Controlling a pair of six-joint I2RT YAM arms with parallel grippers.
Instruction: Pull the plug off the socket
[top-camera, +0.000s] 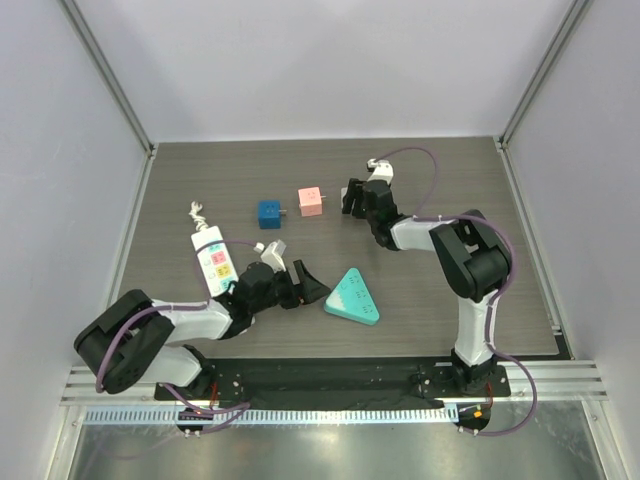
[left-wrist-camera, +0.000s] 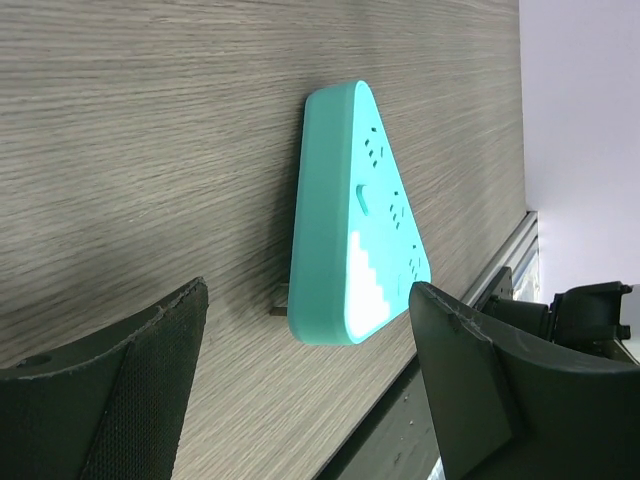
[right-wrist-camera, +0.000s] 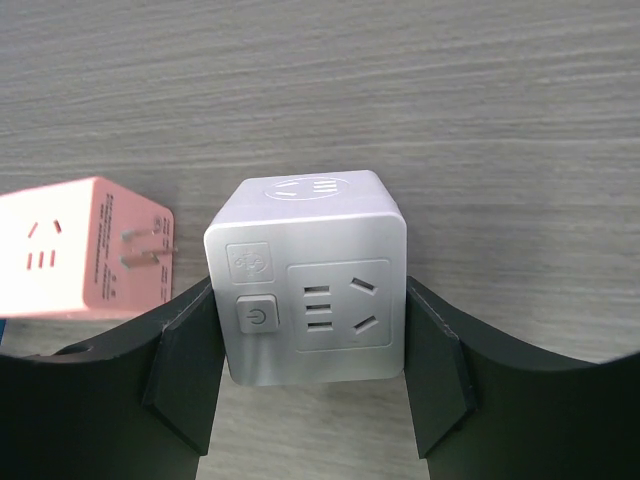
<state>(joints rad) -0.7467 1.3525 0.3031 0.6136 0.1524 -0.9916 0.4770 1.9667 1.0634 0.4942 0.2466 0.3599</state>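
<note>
I have the right gripper (top-camera: 352, 197) out at the far middle of the dark wood-grain table (top-camera: 450, 180). Its two black fingers (right-wrist-camera: 185, 360) are pressed against opposite sides of a small white cube socket with a square power button (right-wrist-camera: 310, 285). The cube sits on the table, and its top outlet face is turned toward the wrist camera. From overhead I can barely see it, because the gripper covers it.

Just beside it lies the pink cube adapter (right-wrist-camera: 75, 250). Its metal prongs (right-wrist-camera: 148, 245) are bare and point toward the white cube. The tips come close to it, but a strip of table shows between them, so the two are apart and the plug is out of the socket.

A blue cube adapter (top-camera: 269, 213) sits a little further along the same row, beyond the pink one.

My left gripper (top-camera: 308, 283) hangs low over the near middle of the table. Its jaws are spread wide and hold nothing. They point at a teal triangular power strip (left-wrist-camera: 355, 230), which lies flat near the front edge and stops short of the fingertips. One corner of the strip carries a white stepped pattern.

Beside the left arm, a white rectangular power strip (top-camera: 215, 262) lies on the table. Its coiled white cable (top-camera: 197, 212) trails toward the back.
</note>
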